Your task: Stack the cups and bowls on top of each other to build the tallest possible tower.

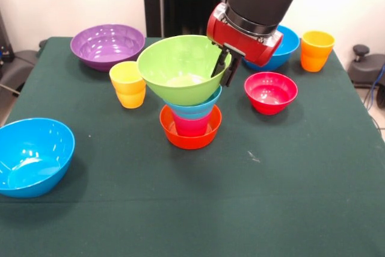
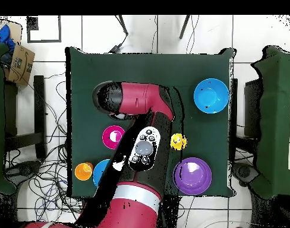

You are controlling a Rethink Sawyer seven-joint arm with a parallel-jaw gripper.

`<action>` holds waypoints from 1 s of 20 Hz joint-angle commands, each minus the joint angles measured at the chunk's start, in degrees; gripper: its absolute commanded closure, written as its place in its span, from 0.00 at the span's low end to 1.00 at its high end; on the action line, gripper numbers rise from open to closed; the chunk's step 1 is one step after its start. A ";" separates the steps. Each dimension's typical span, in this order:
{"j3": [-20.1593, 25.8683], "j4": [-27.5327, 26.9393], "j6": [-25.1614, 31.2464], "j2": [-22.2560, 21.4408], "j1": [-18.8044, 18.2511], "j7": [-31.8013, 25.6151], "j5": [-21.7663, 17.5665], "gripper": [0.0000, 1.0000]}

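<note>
The tower stands mid-table in the front view: an orange bowl (image 1: 190,135) as base, a red-pink cup (image 1: 191,126) in it, a light blue bowl (image 1: 194,109) on that, and a lime green bowl (image 1: 180,67) on top, slightly tilted. My gripper (image 1: 224,68) comes down at the green bowl's right rim, one finger inside and one outside, shut on the rim. In the overhead view my arm (image 2: 144,148) hides the tower and gripper.
A yellow cup (image 1: 127,84) (image 2: 178,141) stands just left of the tower. Also on the table are a purple bowl (image 1: 107,45) (image 2: 192,175), a red bowl (image 1: 271,91) (image 2: 113,136), an orange cup (image 1: 316,50) (image 2: 84,171), a blue bowl (image 1: 285,46) (image 2: 101,172) behind my arm, and another blue bowl (image 1: 33,156) (image 2: 211,96).
</note>
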 commanded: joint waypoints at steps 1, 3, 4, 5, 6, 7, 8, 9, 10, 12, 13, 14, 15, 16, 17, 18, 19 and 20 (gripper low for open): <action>4.20 1.48 4.20 -0.79 0.99 6.88 1.42 1.00; 3.95 1.21 4.85 -0.84 1.10 6.53 1.12 1.00; 3.94 1.24 5.04 -1.01 1.04 6.17 0.99 1.00; 4.05 1.33 5.14 -1.13 0.93 6.01 1.05 1.00; 4.15 1.41 5.24 -1.25 0.82 5.85 1.12 1.00; 4.28 1.48 5.21 -1.29 0.73 5.82 1.24 1.00; 4.40 1.54 5.18 -1.33 0.63 5.79 1.36 1.00; 4.50 1.59 5.19 -1.35 0.57 5.79 1.46 1.00; 4.48 1.65 5.13 -1.39 0.60 5.87 1.49 1.00; 4.39 1.66 5.01 -1.32 0.76 6.09 1.47 1.00; 4.30 1.68 4.92 -1.30 0.87 6.19 1.42 1.00; 4.21 1.70 4.83 -1.27 0.98 6.28 1.37 1.00; 4.12 1.72 4.75 -1.25 1.09 6.38 1.32 1.00; 4.03 1.74 4.66 -1.22 1.21 6.47 1.27 1.00; 4.01 1.77 4.68 -1.24 1.23 6.46 1.24 1.00; 3.96 1.97 4.64 -1.34 1.33 6.47 1.20 1.00; 3.95 2.05 4.61 -1.38 1.36 6.43 1.18 1.00; 4.00 2.06 4.62 -1.40 1.31 6.35 1.20 1.00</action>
